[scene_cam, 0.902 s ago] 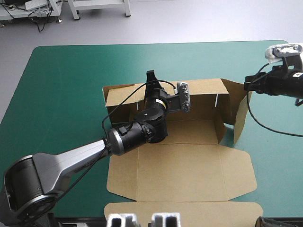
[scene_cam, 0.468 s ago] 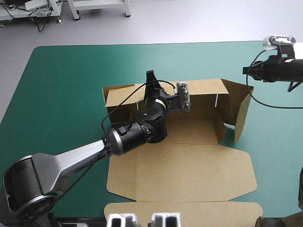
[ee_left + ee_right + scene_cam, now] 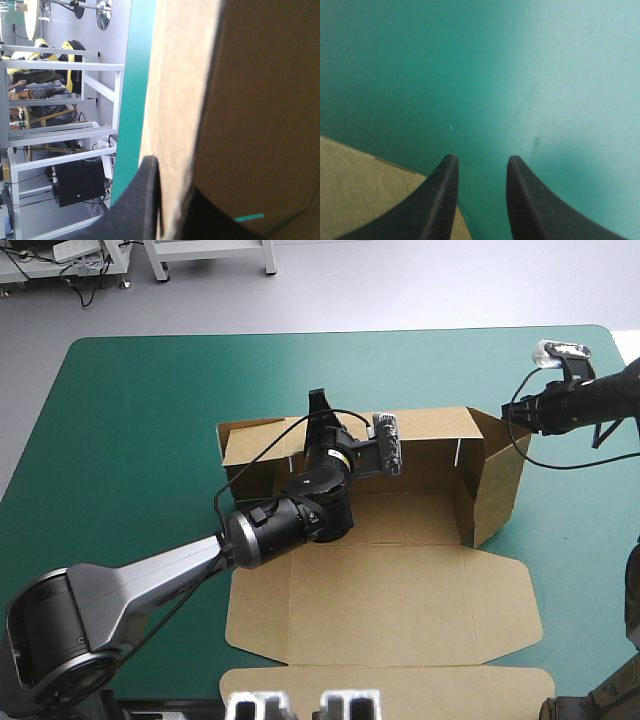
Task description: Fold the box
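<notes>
The brown box [image 3: 400,580] lies in the middle of the table, its back wall [image 3: 430,430] raised and its lid flat toward the front edge. My left gripper [image 3: 320,405] is shut on the top edge of that back wall; in the left wrist view the board [image 3: 250,100] runs between the fingers of the left gripper [image 3: 167,170]. The right end flap [image 3: 500,480] stands upright. My right gripper [image 3: 508,417] is at its far top corner. In the right wrist view, the right gripper [image 3: 480,160] is slightly open over the cover, with board [image 3: 365,190] beside one finger.
The teal-green cover [image 3: 140,410] is bare to the left of the box and along the far edge. The lid's tuck flap [image 3: 390,685] reaches almost to the table's front edge. The left end flap [image 3: 250,445] is folded inward.
My right gripper has moved left and nearer to the box's right end. The right end flap has swung from splayed outward to upright. The left arm has not moved.
</notes>
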